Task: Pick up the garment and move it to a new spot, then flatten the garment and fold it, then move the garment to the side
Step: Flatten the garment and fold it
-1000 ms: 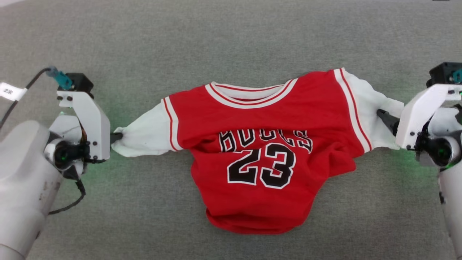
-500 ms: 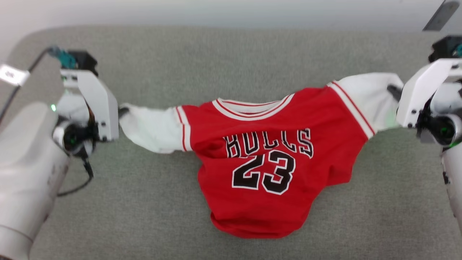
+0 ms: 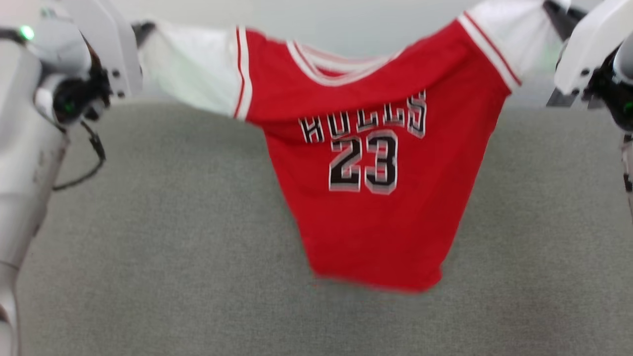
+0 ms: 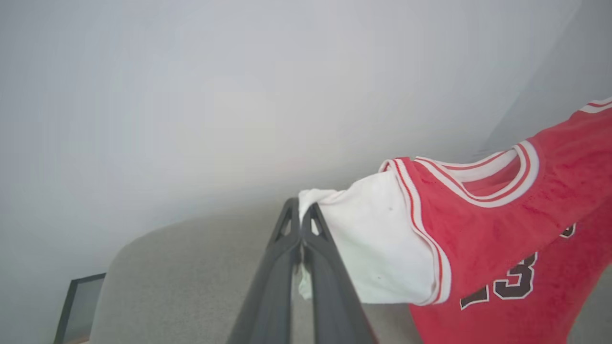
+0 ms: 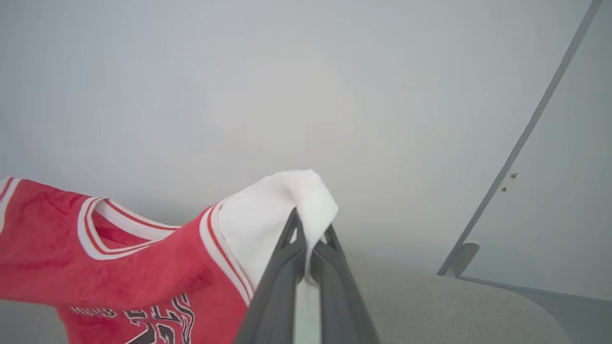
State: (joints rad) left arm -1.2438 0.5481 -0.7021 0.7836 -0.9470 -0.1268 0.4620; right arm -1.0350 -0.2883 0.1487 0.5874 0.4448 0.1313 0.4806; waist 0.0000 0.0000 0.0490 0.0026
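Red jersey with white short sleeves, striped trim, black white-outlined lettering and a 23 hangs in the air between the two hands, front toward the head camera. Head view is blurred.

Left hand is clenched on the end of the left sleeve, seen above the desk's far edge, toward its left side. In the left wrist view the left hand has both fingers pressed together, with white cuff cloth pinched between them and a scrap sticking out below the tips.

Right hand is clenched on the end of the right sleeve, above the far edge toward the desk's right side. In the right wrist view the right hand has its fingers shut with sleeve cloth folded over the tips and running down between them.

The shirt is stretched sideways: collar sagging in the middle, body tapering down to the hem. The hem sits low over the middle of the grey cloth-topped desk; cannot tell if it touches the top.

A black cable loops off the left arm, and a green light glows on it. A plain pale wall sits behind, with a dark frame past the desk's rounded corner.
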